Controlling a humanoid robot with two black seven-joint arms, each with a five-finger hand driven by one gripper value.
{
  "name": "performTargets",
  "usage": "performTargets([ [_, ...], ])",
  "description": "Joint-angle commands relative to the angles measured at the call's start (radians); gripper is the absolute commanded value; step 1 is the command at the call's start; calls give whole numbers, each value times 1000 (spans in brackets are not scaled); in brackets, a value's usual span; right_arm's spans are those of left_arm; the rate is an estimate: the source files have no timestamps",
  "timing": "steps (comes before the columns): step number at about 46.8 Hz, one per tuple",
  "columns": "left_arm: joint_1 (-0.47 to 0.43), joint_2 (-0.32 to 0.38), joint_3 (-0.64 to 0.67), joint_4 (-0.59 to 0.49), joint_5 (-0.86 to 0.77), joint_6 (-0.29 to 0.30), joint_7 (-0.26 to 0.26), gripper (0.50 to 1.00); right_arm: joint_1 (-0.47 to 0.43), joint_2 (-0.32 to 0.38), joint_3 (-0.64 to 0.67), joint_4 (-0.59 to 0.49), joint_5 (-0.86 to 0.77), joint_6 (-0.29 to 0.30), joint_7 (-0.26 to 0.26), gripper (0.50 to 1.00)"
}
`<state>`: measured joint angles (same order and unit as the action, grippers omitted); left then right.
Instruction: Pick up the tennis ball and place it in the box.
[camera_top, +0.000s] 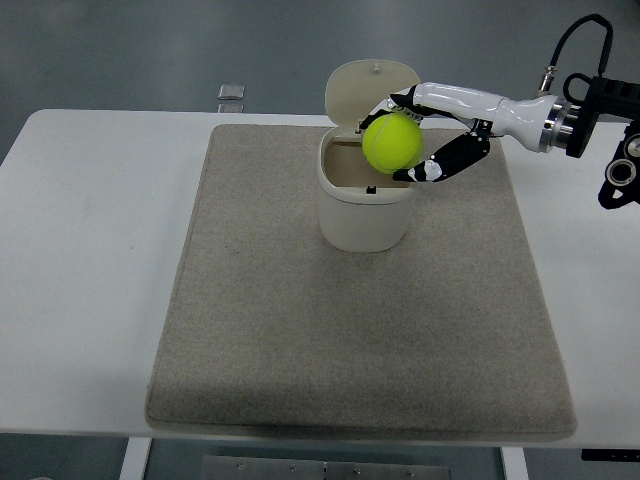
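A yellow-green tennis ball (391, 142) is held in my right hand (408, 136), whose fingers curl around it from the right. The ball hangs directly over the open mouth of the cream box (365, 212), a small bin whose hinged lid (372, 91) stands upright at the back. The white forearm reaches in from the upper right edge. The box stands at the far middle of a beige mat (360, 290). My left arm does not appear in the head view.
The mat covers most of the white table (90, 250). A small grey object (231, 93) lies at the table's far edge, left of the box. Black arm hardware and a cable (615, 170) show at the right edge.
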<state>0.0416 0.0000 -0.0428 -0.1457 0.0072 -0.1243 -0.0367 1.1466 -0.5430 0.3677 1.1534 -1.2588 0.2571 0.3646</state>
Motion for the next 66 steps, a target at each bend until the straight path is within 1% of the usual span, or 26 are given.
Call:
performTargets([
  [1, 0, 0, 0, 0, 0, 0, 0, 996, -4, 0, -3, -1, 7, -5, -3, 539],
  [6, 0, 0, 0, 0, -1, 0, 0, 996, -8, 8, -3, -3, 7, -7, -3, 615],
  [9, 0, 0, 0, 0, -1, 0, 0, 996, -11, 11, -3, -3, 7, -7, -3, 682],
  [14, 0, 0, 0, 0, 0, 0, 0, 996, -11, 12, -3, -3, 9, -7, -1, 717],
  [17, 0, 0, 0, 0, 0, 0, 0, 996, -11, 12, -3, -3, 9, -9, -3, 719],
  [19, 0, 0, 0, 0, -1, 0, 0, 996, -13, 14, -3, -3, 9, -9, -3, 729],
  [24, 0, 0, 0, 0, -1, 0, 0, 996, -13, 26, -4, -4, 9, -18, -1, 789],
  [29, 0, 0, 0, 0, -1, 0, 0, 996, -15, 41, -4, -18, 9, -18, -1, 823],
  [40, 0, 0, 0, 0, 0, 0, 0, 996, -16, 43, -7, -32, 7, -18, -1, 827],
  [45, 0, 0, 0, 0, -1, 0, 0, 996, -22, 43, -10, -32, 7, -18, -1, 850],
  [58, 0, 0, 0, 0, 0, 0, 0, 996, -28, 40, -6, -32, 9, -16, 2, 850],
  [64, 0, 0, 1, 0, 0, 0, 0, 996, -22, 22, -3, -23, 56, 2, 11, 850],
  [66, 0, 0, 0, 0, -1, 0, 0, 996, -19, 14, 0, -21, 85, 20, 11, 850],
])
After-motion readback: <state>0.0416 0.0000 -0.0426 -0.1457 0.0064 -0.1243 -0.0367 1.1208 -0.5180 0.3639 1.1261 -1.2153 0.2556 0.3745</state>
